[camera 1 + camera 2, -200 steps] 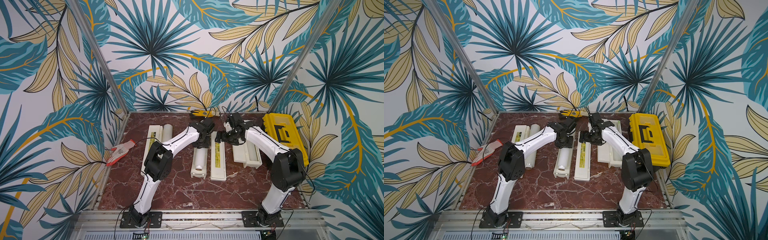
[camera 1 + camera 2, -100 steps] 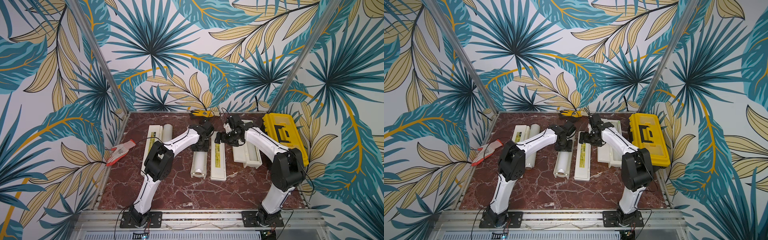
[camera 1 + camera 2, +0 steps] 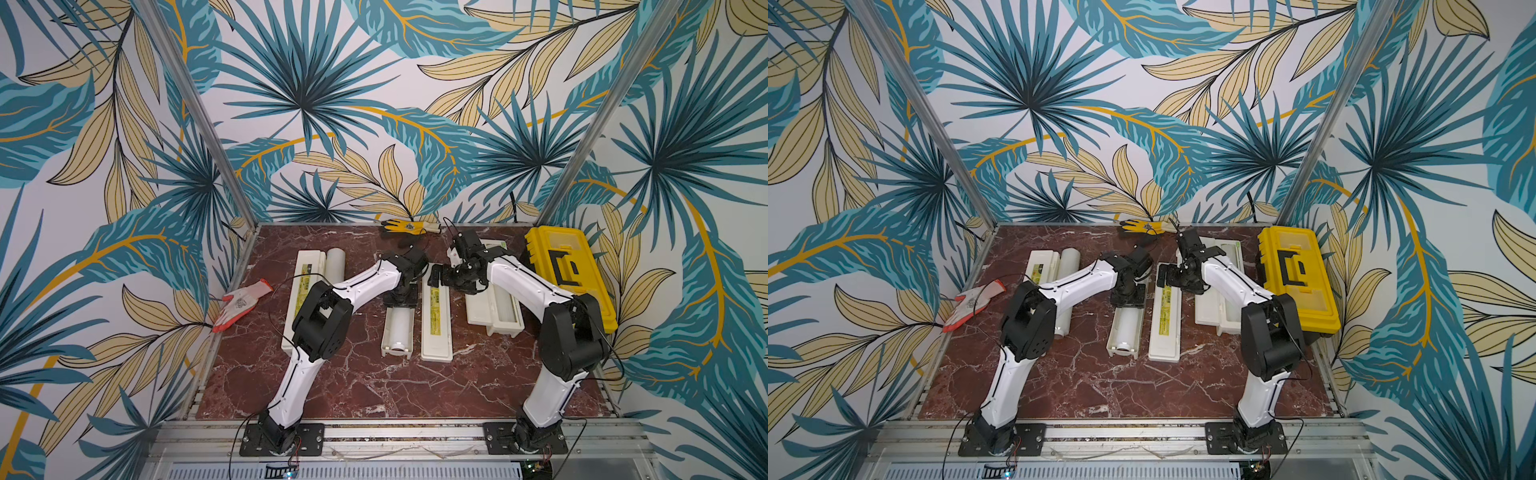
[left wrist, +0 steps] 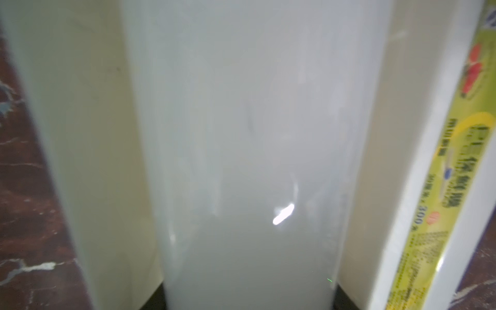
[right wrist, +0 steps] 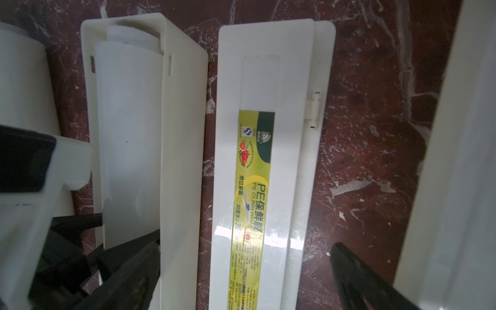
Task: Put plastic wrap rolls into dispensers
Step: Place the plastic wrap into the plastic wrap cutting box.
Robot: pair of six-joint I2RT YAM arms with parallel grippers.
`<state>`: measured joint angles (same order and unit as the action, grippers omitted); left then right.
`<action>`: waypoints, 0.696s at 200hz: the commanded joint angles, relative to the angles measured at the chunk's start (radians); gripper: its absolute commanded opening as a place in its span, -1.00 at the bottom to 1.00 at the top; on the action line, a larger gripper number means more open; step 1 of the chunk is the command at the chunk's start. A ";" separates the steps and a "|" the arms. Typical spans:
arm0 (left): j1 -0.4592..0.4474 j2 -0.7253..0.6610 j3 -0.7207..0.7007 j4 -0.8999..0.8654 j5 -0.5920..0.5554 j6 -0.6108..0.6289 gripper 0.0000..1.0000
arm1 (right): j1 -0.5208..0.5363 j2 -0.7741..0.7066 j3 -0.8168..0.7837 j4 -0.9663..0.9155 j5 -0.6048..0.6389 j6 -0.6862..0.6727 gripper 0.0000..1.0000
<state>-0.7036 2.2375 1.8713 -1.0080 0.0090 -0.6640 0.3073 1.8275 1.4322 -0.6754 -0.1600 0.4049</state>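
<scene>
Over the lid (image 5: pixel 291 107), right jaws gape; left jaws clasp roll (image 4: pixel 241 134).

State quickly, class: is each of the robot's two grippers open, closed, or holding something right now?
Left gripper: closed on the plastic wrap roll in the middle dispenser.
Right gripper: open, holding nothing.

Cream dispensers (image 3: pixel 436 320), yellow-black toolbox (image 3: pixel 582 286)

2 overhead views, 2 wrist close-ups
</scene>
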 commanded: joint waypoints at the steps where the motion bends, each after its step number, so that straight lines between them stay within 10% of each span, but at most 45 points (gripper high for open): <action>1: -0.002 -0.003 -0.017 0.022 0.005 -0.022 -0.05 | 0.001 0.048 -0.004 0.019 0.023 0.030 0.99; 72: -0.005 -0.072 -0.020 0.022 -0.056 -0.110 0.80 | 0.006 0.164 0.022 0.064 0.065 0.098 0.99; 139: -0.022 -0.159 0.039 0.022 -0.095 -0.128 0.98 | 0.026 0.254 0.111 -0.010 0.169 0.084 0.98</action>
<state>-0.7200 2.1185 1.8709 -0.9867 -0.0616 -0.7872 0.3313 2.0144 1.4948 -0.6193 -0.0731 0.4988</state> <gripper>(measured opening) 0.983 0.993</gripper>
